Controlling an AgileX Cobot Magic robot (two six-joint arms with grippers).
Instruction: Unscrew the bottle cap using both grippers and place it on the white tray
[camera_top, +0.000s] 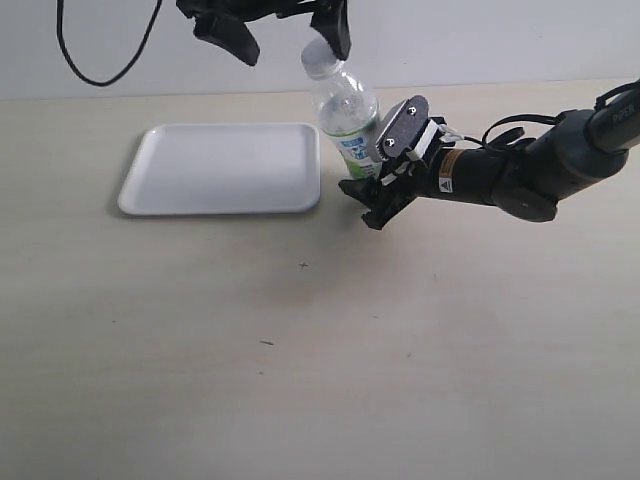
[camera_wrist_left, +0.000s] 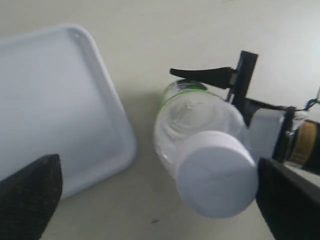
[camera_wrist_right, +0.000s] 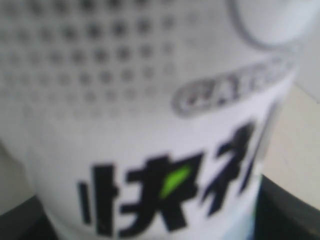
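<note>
Right claw (camera_top: 372, 172) pinching tilted bottle (camera_top: 345, 105) beside white tray (camera_top: 220, 168); left claw (camera_top: 285, 35) spread over bottle cap (camera_top: 319, 57)

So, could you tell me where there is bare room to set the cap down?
The white tray, left of the bottle, is bare all over. The table nearer the exterior camera is free too. Crowded around the bottle, where left end effector and right end effector meet.

Bright, even light; soft shadows; close-up bottle (camera_wrist_right: 150, 125) badly out of focus.
</note>
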